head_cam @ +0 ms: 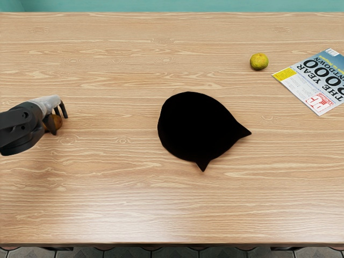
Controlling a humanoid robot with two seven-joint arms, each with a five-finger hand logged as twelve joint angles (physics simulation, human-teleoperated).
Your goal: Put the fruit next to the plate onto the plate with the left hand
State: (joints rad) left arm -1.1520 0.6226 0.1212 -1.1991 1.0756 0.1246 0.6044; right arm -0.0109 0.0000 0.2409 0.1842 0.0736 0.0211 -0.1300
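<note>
**At the tabletop's left edge, the grasp stage**

Near the left edge of the tabletop [107,204], about midway between front and back, the left hand [45,109] has its fingers [60,109] curled down around a small brown-orange fruit [56,122], apparently gripping it. Whether the fruit is lifted or rests on the wood cannot be told. The black plate [196,129] lies at the tabletop's centre, well apart from the hand, with nothing on it. A green-yellow citrus [259,61] sits towards the far right corner, just beside a magazine [316,80] at the right edge.

This looks like the grasp, with the carry not yet made. The next move calls for a firm hold, a clean lift, a sweep towards the centre, and a release over the plate.
</note>
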